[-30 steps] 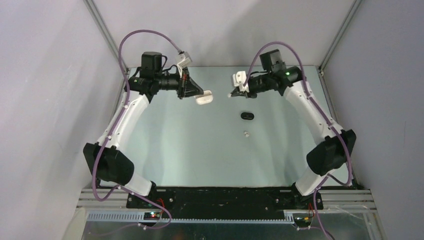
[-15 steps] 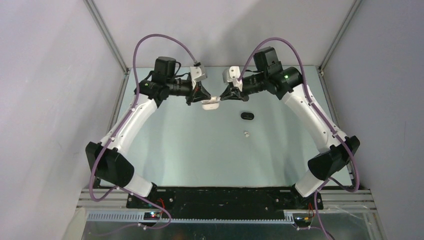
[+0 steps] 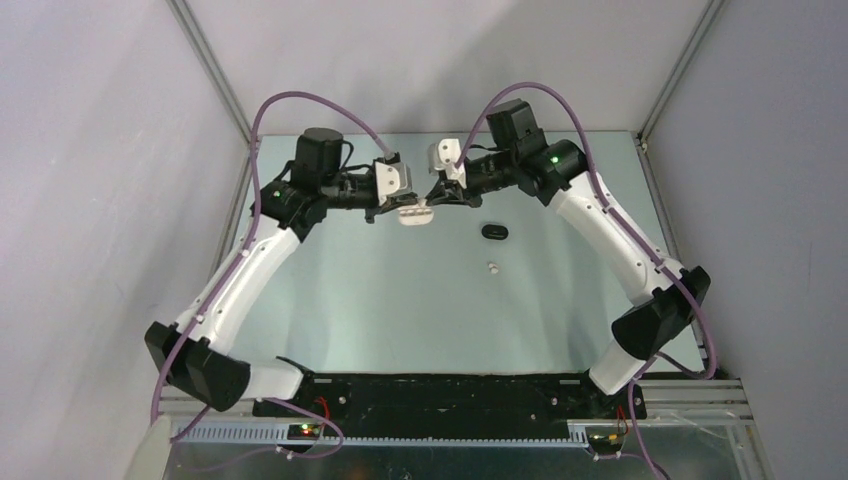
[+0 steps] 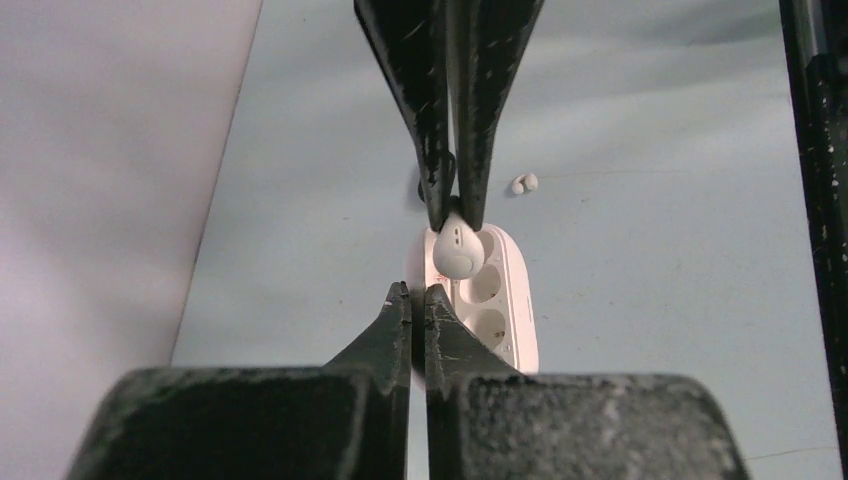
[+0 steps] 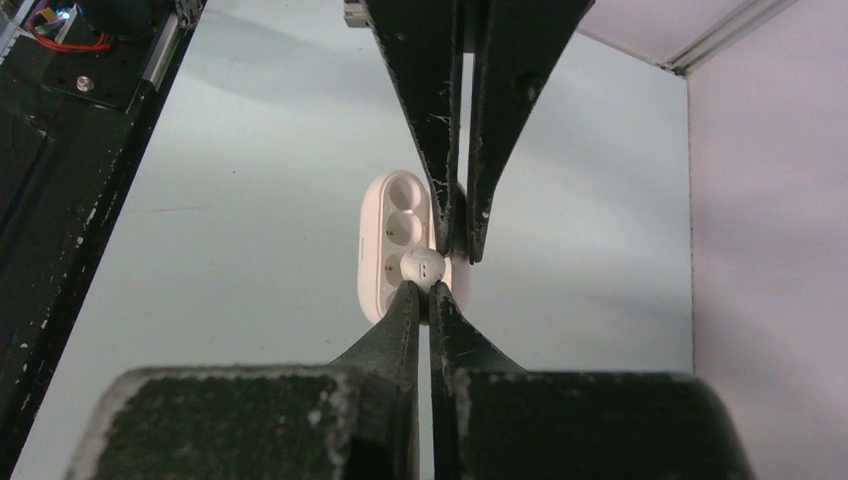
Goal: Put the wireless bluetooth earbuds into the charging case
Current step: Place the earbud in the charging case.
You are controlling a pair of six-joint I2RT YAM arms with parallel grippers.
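Mid-insertion, upper centre of the overhead view: R pincer pinching a white earbud, held right at the open white charging case, over a socket nr one end but not yet seated. L pincer pressed almost together on the case's edge, apparently steadying it. Visible sockets empty. Also a second white earbud loose on the tabletop, centre-right, w/ a black case just above it. Judged early: no bud seated, both left to do.
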